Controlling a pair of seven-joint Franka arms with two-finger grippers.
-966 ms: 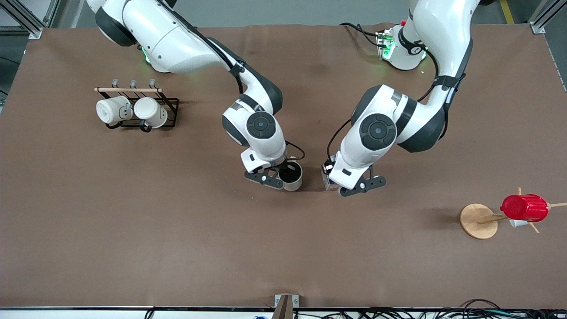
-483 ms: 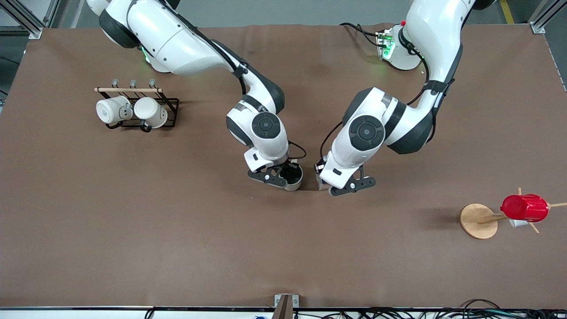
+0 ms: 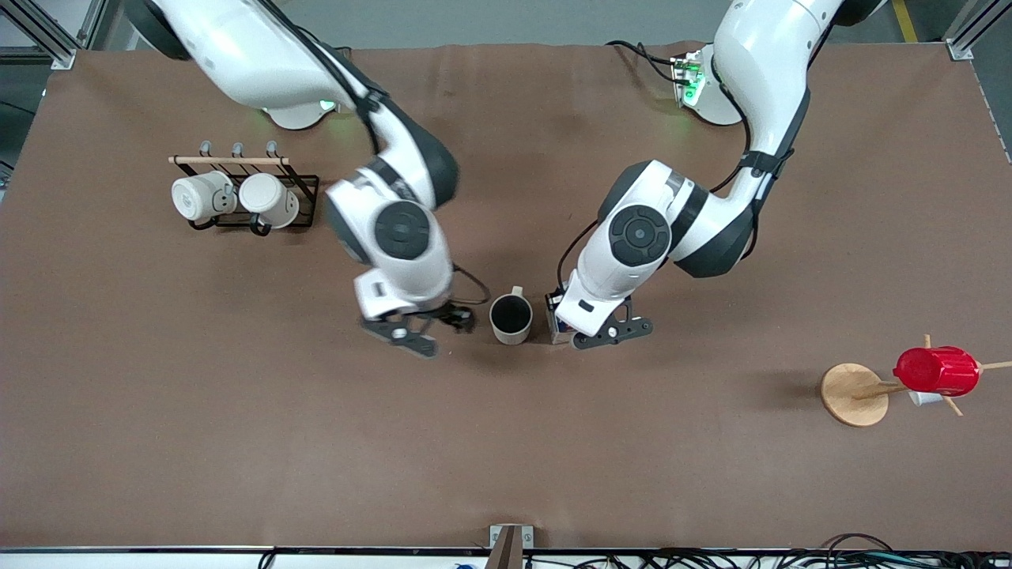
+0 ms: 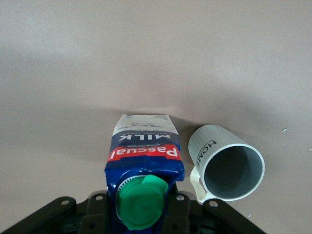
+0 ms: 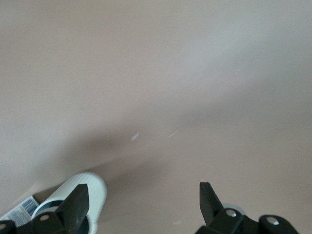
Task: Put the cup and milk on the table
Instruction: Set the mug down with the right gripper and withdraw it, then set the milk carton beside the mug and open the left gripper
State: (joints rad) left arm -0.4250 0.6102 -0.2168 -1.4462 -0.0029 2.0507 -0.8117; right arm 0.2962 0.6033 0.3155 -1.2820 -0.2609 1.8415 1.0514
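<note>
The cream-beige cup (image 3: 511, 318) stands upright on the brown table (image 3: 237, 442) near its middle, its handle pointing toward the robots' bases. My right gripper (image 3: 425, 326) is open and empty beside the cup, toward the right arm's end; the right wrist view shows its fingers (image 5: 73, 202) spread with the cup (image 5: 83, 195) just outside them. My left gripper (image 3: 594, 332) is shut on the dark-blue milk (image 3: 554, 318), which stands close beside the cup. The left wrist view shows the milk (image 4: 144, 156) and its green cap (image 4: 141, 202) between the jaws, with the cup (image 4: 226, 163) next to it.
A black wire rack (image 3: 304, 194) with two white mugs (image 3: 202, 196) stands toward the right arm's end. A wooden stand (image 3: 852, 393) carrying a red ribbed cup (image 3: 937, 371) stands toward the left arm's end.
My right gripper has let go of the cup and moved off it toward the right arm's end. My left gripper has carried the milk closer to the cup.
</note>
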